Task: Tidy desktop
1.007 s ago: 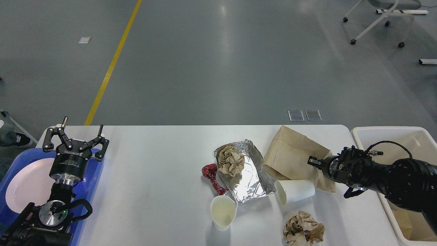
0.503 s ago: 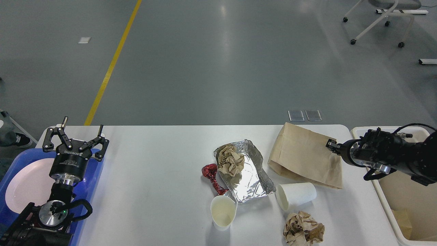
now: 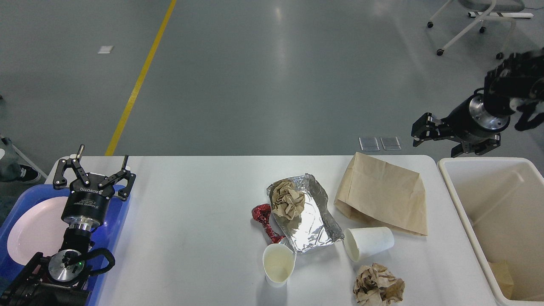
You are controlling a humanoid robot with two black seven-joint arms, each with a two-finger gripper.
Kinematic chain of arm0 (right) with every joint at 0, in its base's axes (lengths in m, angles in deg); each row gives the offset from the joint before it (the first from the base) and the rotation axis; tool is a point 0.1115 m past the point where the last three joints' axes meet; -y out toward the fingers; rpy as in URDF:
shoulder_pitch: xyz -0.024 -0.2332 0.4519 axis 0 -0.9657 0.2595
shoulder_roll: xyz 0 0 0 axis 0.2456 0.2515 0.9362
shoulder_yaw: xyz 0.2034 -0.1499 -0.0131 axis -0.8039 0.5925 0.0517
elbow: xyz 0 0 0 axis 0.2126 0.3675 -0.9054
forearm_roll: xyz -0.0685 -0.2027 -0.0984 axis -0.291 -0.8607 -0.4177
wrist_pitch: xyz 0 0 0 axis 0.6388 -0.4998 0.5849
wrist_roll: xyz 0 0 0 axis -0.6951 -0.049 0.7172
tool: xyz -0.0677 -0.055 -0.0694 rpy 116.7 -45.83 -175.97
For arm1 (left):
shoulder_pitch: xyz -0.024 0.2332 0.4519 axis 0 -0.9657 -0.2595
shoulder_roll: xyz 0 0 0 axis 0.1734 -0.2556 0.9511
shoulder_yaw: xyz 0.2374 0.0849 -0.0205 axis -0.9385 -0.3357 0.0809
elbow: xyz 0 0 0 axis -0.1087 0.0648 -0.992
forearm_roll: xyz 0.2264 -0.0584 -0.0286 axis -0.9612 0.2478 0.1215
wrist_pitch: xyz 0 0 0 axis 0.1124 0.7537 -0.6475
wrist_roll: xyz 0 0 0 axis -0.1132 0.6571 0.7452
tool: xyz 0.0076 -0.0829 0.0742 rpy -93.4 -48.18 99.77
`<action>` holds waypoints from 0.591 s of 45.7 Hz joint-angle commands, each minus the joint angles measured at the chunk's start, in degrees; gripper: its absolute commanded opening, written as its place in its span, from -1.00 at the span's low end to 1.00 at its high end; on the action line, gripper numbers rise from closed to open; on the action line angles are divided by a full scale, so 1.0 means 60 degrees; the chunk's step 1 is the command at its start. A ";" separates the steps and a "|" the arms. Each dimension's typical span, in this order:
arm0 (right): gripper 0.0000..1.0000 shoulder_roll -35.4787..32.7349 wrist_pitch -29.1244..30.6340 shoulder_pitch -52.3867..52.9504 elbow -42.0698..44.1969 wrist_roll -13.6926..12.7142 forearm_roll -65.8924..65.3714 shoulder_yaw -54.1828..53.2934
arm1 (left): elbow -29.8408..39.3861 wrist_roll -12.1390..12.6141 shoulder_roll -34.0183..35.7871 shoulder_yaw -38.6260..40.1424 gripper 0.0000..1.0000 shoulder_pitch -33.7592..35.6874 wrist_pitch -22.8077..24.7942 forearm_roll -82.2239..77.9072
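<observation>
The white desktop point(image 3: 191, 212) holds a flat brown paper bag point(image 3: 382, 195), a crumpled foil tray point(image 3: 310, 221) with a ball of brown paper point(image 3: 287, 197) in it, a red wrapper point(image 3: 263, 217), an upright paper cup point(image 3: 278, 264), a paper cup lying on its side point(image 3: 369, 242) and a second brown paper ball point(image 3: 378, 288). My left gripper point(image 3: 102, 155) is open and empty above the blue tray. My right gripper point(image 3: 442, 140) is raised beyond the table's far right corner, above the bin, open and empty.
A blue tray point(image 3: 121, 212) with a white plate point(image 3: 29, 229) sits at the left end. A cream bin point(image 3: 501, 204) stands off the right end, with a brown scrap point(image 3: 501, 272) at its bottom. A wheeled chair point(image 3: 476, 21) stands far back right.
My right gripper left the paper bag's right edge and rose up and right, clear of the table. The bag shifted slightly right and lies flat. The left arm stayed still.
</observation>
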 commanded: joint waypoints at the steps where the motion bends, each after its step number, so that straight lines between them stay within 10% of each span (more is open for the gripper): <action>1: 1.00 0.0024 0.1535 0.1439 -0.0764 0.0000 -0.0079 0.0184 | 0.0000 0.0000 0.0000 0.0000 0.93 0.0000 0.0000 -0.0001; 10: 1.00 -0.0005 0.2167 0.4105 -0.3135 -0.0307 -0.0650 0.0229 | 0.0000 0.0000 0.0000 0.0000 0.93 0.0000 0.0000 -0.0001; 18: 1.00 -0.0458 0.2050 0.5748 -0.5613 -0.2005 -0.0871 -0.0590 | 0.0000 0.0000 0.0000 0.0000 0.93 0.0000 0.0000 -0.0001; 27: 1.00 -0.0547 0.1583 0.5720 -0.5570 -0.2095 -0.0841 -0.0621 | 0.0000 0.0000 0.0000 0.0000 0.93 0.0000 0.0000 -0.0001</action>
